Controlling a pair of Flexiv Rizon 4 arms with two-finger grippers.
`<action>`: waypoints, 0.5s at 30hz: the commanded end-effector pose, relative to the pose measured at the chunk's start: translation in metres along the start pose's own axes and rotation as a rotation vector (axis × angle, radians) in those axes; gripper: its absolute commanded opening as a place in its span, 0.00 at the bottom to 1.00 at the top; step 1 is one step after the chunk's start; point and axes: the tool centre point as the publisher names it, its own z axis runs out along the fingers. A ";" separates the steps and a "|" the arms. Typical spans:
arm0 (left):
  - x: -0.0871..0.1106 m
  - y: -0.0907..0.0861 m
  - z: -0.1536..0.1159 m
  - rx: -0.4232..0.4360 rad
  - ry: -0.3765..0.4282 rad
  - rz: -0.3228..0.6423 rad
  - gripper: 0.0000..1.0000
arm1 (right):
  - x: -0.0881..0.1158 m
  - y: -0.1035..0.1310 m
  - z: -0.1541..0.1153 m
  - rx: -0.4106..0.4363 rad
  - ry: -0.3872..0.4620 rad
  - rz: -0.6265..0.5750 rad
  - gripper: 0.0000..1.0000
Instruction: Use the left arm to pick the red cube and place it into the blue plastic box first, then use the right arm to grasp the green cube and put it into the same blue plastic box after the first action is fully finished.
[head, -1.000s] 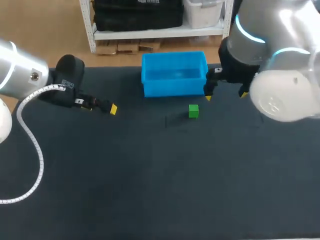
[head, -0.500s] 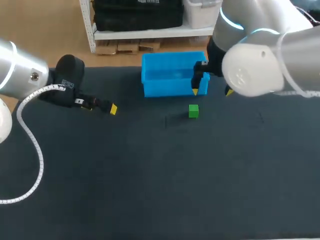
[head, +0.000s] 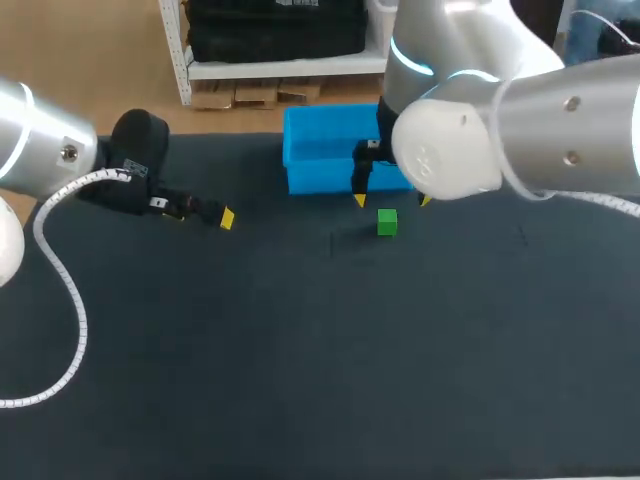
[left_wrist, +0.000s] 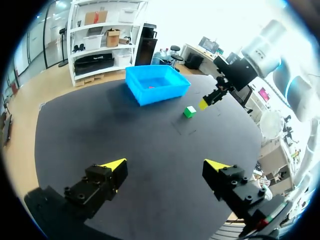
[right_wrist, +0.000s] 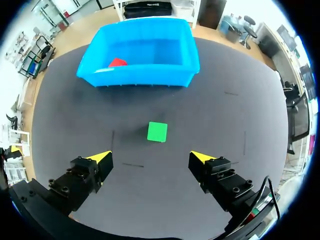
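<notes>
The red cube (right_wrist: 118, 62) lies inside the blue plastic box (right_wrist: 145, 76) at the table's far side. In the head view the box (head: 320, 150) is partly covered by my right arm. The green cube (head: 387, 222) sits on the dark mat just in front of the box. My right gripper (head: 392, 201) hangs open above it, and in the right wrist view the green cube (right_wrist: 157, 132) lies just ahead of the gap between the fingers of that gripper (right_wrist: 151, 156). My left gripper (head: 224, 217) is open and empty over the left of the table, far from both cubes.
The left wrist view looks across the dark mat (left_wrist: 130, 135) from the left gripper (left_wrist: 165, 165) toward the blue box (left_wrist: 157, 92), the green cube (left_wrist: 189, 111) and my right gripper's yellow tip (left_wrist: 203, 104). Thin dark marks lie on the mat around the green cube.
My right arm has swung left, from the box's right end to over the green cube. The left arm and both cubes have stayed put.
</notes>
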 end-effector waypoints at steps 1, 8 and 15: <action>0.001 0.001 -0.001 0.007 -0.006 0.002 1.00 | -0.006 0.007 0.013 0.028 -0.021 0.014 1.00; 0.001 0.001 -0.001 0.007 -0.006 0.002 1.00 | -0.015 0.004 0.033 0.033 -0.037 0.020 1.00; 0.001 0.001 -0.001 0.007 -0.006 0.002 1.00 | -0.021 -0.005 0.047 0.029 -0.038 0.038 1.00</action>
